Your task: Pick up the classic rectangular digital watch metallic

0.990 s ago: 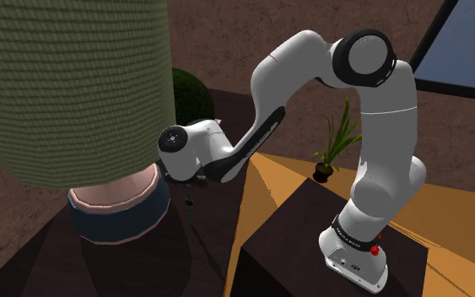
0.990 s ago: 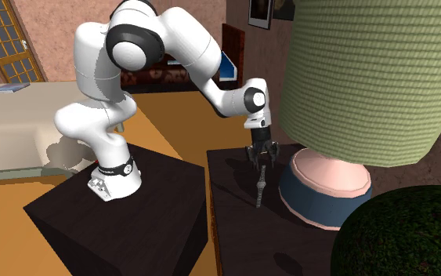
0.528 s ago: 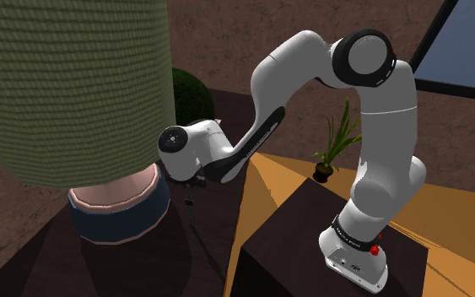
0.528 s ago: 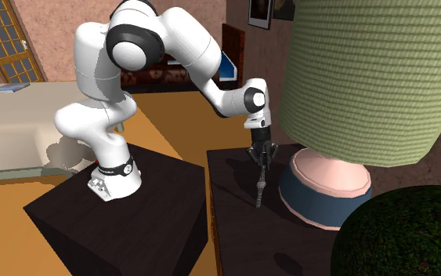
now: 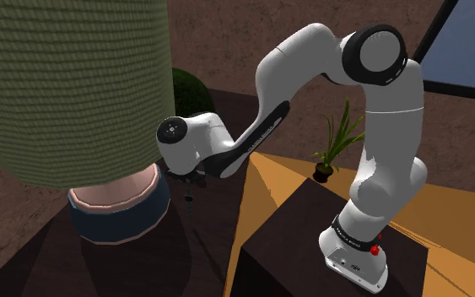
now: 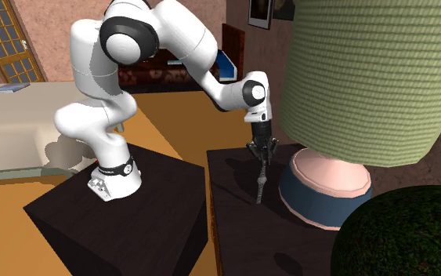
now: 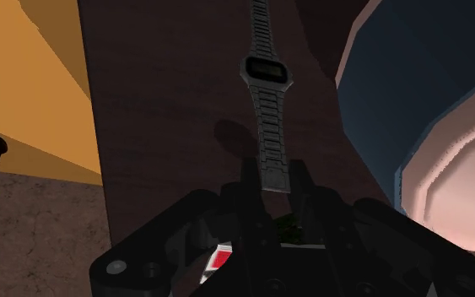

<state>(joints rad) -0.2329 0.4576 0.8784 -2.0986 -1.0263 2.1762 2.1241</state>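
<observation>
Tight quarters down on the dark worktop [image 6: 230,208]: just beside the gripper [image 6: 260,151], a lamp's fat pink-and-blue base [image 6: 324,188], and overhead a huge green ribbed shade [image 6: 367,78], crowding the wrist from the second exterior view's right. Further off, a round dark-green shrub [image 5: 191,93] behind the arm in the shoulder view, and a small potted plant [image 5: 332,150] out on the orange floor [image 5: 262,196] past the worktop's edge. Clamped with both fingers [image 7: 249,181] on one end of the metallic watch [image 7: 266,72], pinching the grey link strap right at its tip. Hanging nearly straight down from that grip, long axis upright, with the rectangular face about halfway along and the far strap end pointing at the worktop, close to it; touching or just clear, cannot tell. Through the wrist view, a good look at the dark display turned toward the camera, the strap links plain to read, and a soft shadow on the worktop beside the strap. From the second exterior view, a thin grey strand under the gripper, but a clear read on how upright it hangs and how near the lamp base sits. From the shoulder view, mostly shade and white arm up front, and below the gripper a faint dark line for the watch.
</observation>
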